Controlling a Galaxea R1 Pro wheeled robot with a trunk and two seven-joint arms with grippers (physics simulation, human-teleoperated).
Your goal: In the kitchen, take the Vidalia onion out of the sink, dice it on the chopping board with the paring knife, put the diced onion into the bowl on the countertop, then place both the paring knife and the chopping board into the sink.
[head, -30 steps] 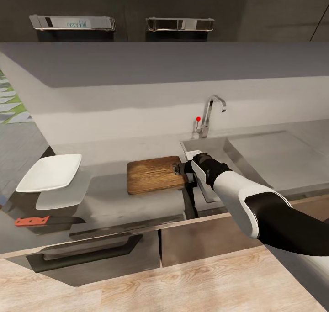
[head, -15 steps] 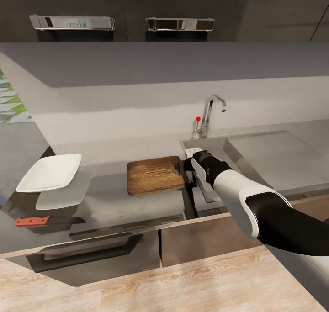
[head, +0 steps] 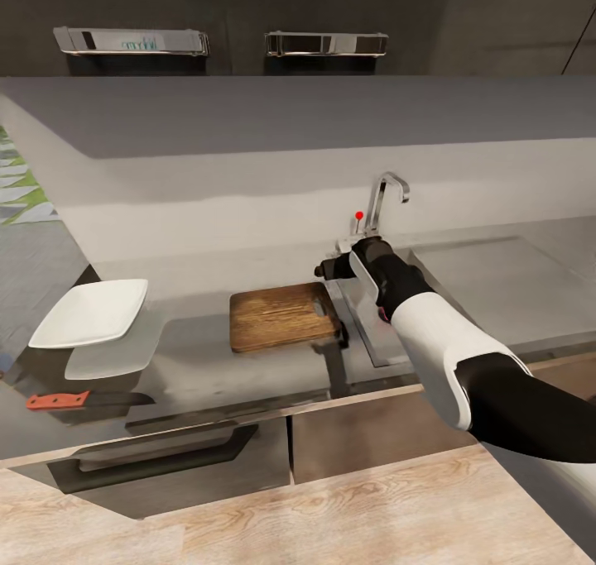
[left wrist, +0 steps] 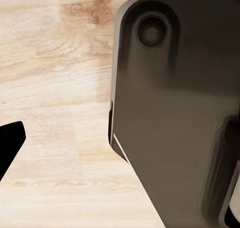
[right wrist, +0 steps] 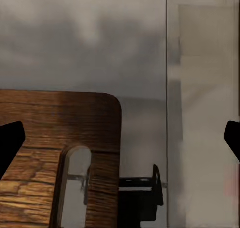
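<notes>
The chopping board [head: 280, 317] lies flat on the dark grey countertop [head: 199, 358], just left of the sink [head: 362, 325]. My right gripper [head: 324, 270] hovers open above the board's handle end, by the sink's back left corner. In the right wrist view the board [right wrist: 45, 138] and its handle slot [right wrist: 75, 183] lie below the open gripper [right wrist: 120, 140], with the sink's rim [right wrist: 173, 112] beside them. The white bowl [head: 89, 311] stands at the counter's far left. The paring knife [head: 58, 400] lies near the front edge, below the bowl. My left gripper's fingertip [left wrist: 10, 143] hangs over a wooden floor.
A steel faucet [head: 386, 191] with a red-tipped lever [head: 358, 215] stands behind the sink. My right arm [head: 439, 350] covers much of the basin. A steel drainer surface [head: 497, 284] extends to the right. The robot's dark base [left wrist: 170, 112] is under the left wrist.
My right gripper has risen from the board's handle end and moved back toward the faucet. The board stays flat on the counter.
</notes>
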